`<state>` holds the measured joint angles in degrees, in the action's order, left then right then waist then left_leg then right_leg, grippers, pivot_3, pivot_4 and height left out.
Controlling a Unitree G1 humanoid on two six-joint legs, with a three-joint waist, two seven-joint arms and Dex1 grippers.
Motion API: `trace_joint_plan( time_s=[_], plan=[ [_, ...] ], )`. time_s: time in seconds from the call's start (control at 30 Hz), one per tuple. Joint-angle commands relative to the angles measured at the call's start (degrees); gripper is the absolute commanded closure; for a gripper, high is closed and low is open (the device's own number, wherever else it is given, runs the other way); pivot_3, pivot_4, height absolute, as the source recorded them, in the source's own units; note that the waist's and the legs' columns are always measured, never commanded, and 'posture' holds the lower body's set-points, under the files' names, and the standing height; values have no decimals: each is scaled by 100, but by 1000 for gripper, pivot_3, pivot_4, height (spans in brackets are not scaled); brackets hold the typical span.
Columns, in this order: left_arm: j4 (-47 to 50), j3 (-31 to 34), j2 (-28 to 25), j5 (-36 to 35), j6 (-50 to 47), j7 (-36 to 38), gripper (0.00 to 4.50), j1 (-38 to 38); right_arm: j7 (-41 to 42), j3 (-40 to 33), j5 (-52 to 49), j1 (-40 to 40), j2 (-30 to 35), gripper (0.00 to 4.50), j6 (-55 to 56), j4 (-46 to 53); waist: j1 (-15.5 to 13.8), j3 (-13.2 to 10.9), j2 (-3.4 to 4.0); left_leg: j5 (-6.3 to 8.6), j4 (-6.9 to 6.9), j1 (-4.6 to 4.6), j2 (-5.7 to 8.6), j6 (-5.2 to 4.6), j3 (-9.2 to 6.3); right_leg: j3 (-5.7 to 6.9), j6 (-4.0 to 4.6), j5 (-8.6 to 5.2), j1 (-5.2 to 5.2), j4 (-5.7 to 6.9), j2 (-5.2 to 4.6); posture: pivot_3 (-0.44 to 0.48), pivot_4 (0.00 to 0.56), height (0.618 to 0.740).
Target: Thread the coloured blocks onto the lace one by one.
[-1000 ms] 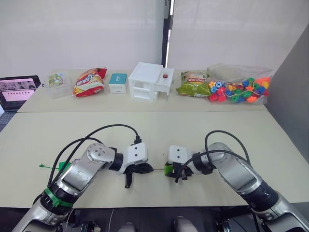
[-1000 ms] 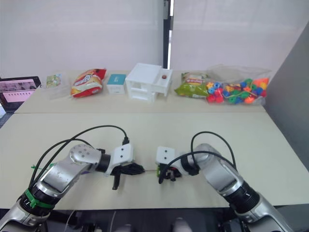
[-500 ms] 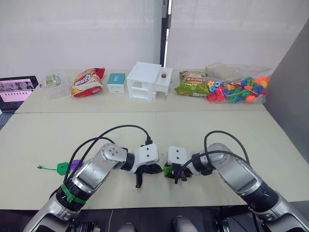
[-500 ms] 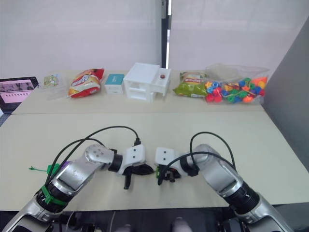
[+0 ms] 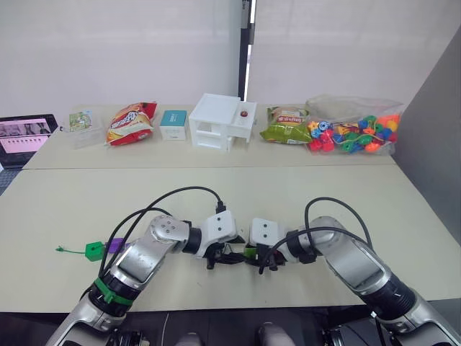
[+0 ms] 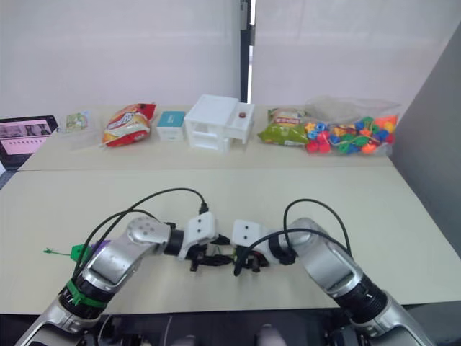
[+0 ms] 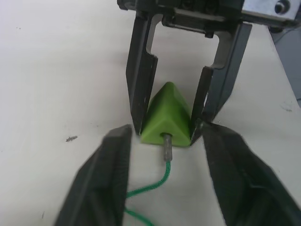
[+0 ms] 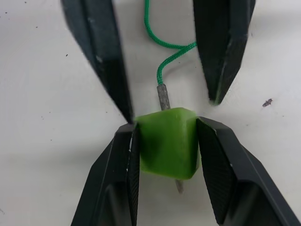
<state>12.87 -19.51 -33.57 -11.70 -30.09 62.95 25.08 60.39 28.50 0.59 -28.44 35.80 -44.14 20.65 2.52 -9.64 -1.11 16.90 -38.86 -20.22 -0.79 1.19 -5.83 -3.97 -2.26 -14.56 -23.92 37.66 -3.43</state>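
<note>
Both tools now meet low in the middle of the head views, over the near bench (image 5: 65, 209). The left tool (image 5: 218, 257) has slid rightward across the last second: it was a clear gap away from its partner, and now its fingers stand spread on either side of the lace with nothing between them, just beside the right tool (image 7: 170, 123). That right tool has not budged, and its fingers are clamped on a green triangular block (image 7: 168, 114), one on each sloping face.

Seen from the left wrist, the lace (image 7: 157, 183) curls in from the lower part of the frame and its stiff pale tip (image 7: 167, 149) enters the hole in the near face of the block. From the right wrist, the block (image 8: 168, 142) sits at centre between the clamped fingers, the tip going in at its upper edge and a short pale stub showing out below it. I'd judge the tip has passed right through, so this block is all but threaded, and the left tool has let go of the lace after feeding it in.

What seems left is to catch the stub on the far side and draw the cord through, which looks fiddly with so little sticking out.

Over at the lower left of the left eye view lie a green block (image 5: 93, 251) and a purple block (image 5: 115, 246), with the green cord's end reaching out to their left. I take them for ones already on the lace, though I can't make that out for sure. A clear bag of coloured blocks (image 5: 353, 133) waits at the upper right on the far bench.
</note>
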Motion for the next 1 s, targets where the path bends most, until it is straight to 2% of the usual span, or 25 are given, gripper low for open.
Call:
trace_joint_plan(
  time_s=[0.03,0.23,0.57,0.83,1.0],
  plan=[
    [102,350,-291,-264,244,295,1582,-103,10,171,-25,214,146,3204,-149,-231,-5,0,0,0,0,0,0,0,0,0,0,0,1,-1,0,0,150,740],
    [-518,387,-413,-141,805,345,1582,-130,23,153,-105,197,269,3204,-97,-266,-47,0,0,0,-2,0,1,0,0,2,0,0,11,-12,-2,0,150,740],
    [-986,131,-123,143,1259,229,1582,-162,34,139,-156,154,362,3204,-132,-230,-61,0,0,0,-1,-2,2,0,0,2,0,0,10,-11,-3,0,150,740],
    [-1082,8,167,249,1167,115,1582,-71,5,126,-190,201,374,3204,-189,-127,-102,1,0,0,-2,-2,3,0,1,2,0,0,11,-13,-4,0,150,740],
    [-1103,-32,201,262,1150,141,3080,-158,-30,119,-206,226,378,3204,-231,-81,-113,1,0,0,-2,-2,3,0,1,2,0,0,11,-13,-4,0,150,740]
  ],
)
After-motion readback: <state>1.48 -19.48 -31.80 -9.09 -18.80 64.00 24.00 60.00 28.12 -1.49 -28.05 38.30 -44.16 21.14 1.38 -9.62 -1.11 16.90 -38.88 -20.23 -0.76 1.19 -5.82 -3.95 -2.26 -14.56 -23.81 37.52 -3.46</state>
